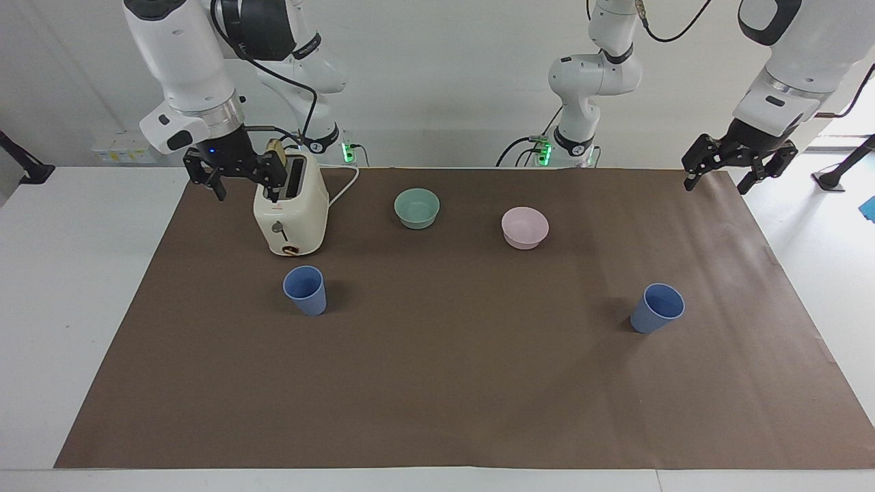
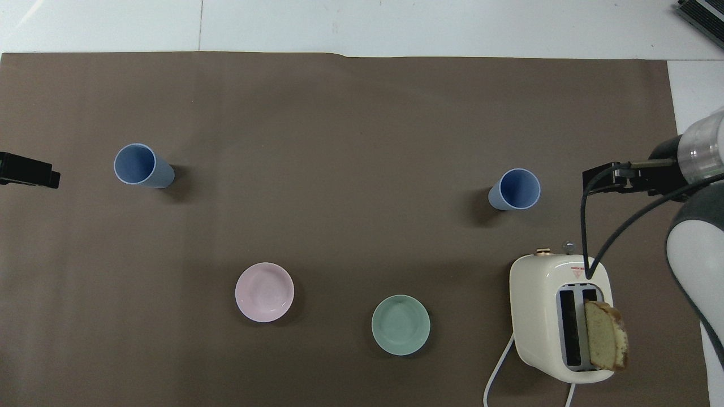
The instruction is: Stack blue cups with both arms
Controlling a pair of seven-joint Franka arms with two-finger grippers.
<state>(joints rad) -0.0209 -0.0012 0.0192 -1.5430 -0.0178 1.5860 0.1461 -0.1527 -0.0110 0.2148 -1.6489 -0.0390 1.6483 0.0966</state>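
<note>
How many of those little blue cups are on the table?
2. One blue cup stands just farther from the robots than the toaster, toward the right arm's end. The other blue cup stands toward the left arm's end. Both are upright, well apart; none seems hidden.

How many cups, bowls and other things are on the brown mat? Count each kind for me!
Small blue plastic cups: 2
Bowls: 2, teal-green bowl, pink bowl
Cream toaster: 1
Bread slice in the toaster: 1
Total: 6
</note>
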